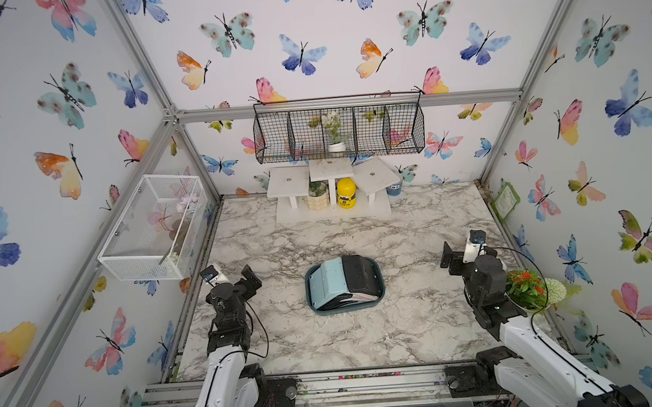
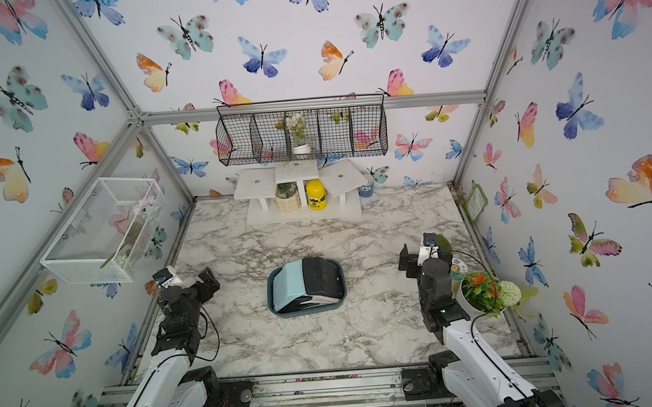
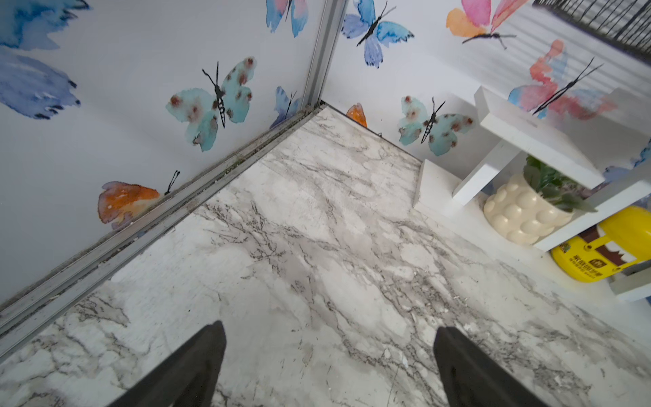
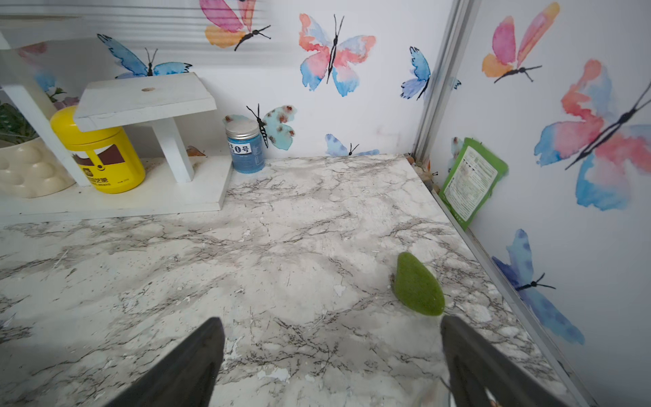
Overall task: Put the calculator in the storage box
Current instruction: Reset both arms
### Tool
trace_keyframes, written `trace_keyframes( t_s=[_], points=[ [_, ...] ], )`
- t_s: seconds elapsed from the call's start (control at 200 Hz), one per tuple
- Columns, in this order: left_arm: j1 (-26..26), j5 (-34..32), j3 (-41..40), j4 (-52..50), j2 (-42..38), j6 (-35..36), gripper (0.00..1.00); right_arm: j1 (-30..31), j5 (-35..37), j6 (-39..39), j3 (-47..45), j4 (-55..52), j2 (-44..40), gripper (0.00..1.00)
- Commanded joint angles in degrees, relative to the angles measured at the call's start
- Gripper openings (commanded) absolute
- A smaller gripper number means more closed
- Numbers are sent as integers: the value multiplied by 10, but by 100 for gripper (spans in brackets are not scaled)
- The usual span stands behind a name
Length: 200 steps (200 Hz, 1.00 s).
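**benchrat:** Looks basically done? The light blue calculator (image 1: 327,284) is lying tilted inside the storage box (image 1: 342,310), about mid-bench, and it's touching a black calculator (image 1: 358,274) in there too

**yam_fan:** Agreed. The left gripper (image 3: 327,338) is over by the bench's left edge and the right gripper (image 4: 331,327) by the right edge. Both have their jaws spread wide with nothing in them

**benchrat:** Anything left to get right?

**yam_fan:** I'd guess just keep clear. If the blue one needs to sit flat, press it down gently from above, because bumping the rim could slide the tub
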Motion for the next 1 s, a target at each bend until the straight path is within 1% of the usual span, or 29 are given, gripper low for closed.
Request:
trace_keyframes(
  t_s=[0.0,0.04,0.09,0.19,0.25,0.305,0.41,0.45,0.525,0.626,0.671,0.746,0.806,0.836,0.886,0.931,0.966,0.996],
  points=[
    [1,95,-37,145,27,83,99,-27,-33,29,-21,84,22,99],
    [1,113,-48,180,38,96,99,-32,-31,31,-24,100,36,99],
    [1,118,-54,211,57,101,99,-34,-20,31,-29,124,59,99],
    [1,110,-42,243,113,101,99,-36,-13,32,-51,200,107,99],
    [1,121,-34,264,144,106,99,-37,-2,27,-57,238,138,99],
    [0,128,-36,310,174,102,99,-39,8,25,-59,261,163,99],
    [-2,150,-26,357,217,114,99,-42,7,18,-62,314,201,99],
    [-7,144,-22,359,227,124,99,-43,6,15,-63,331,217,99],
    [-16,140,-27,397,246,138,99,-43,1,3,-58,359,250,99],
    [-27,135,-23,399,257,151,99,-43,7,-9,-53,391,288,99],
    [-31,137,-19,400,267,156,99,-43,-5,-18,-51,390,294,99],
    [-42,137,-17,407,284,166,99,-43,3,-22,-59,440,324,99],
    [-56,108,-22,422,293,171,99,-43,13,-20,-59,471,351,99],
    [-60,92,-29,441,301,169,99,-43,6,-24,-57,476,359,99],
    [-59,86,-38,470,320,165,99,-43,-14,-25,-54,460,365,99],
    [-59,106,-34,485,334,174,99,-43,-31,-33,-57,496,390,99],
    [-60,127,-20,461,337,186,99,-42,-43,-55,-58,558,425,99],
    [-65,128,-4,429,337,192,99,-43,-45,-54,-56,553,429,99]
  ],
)
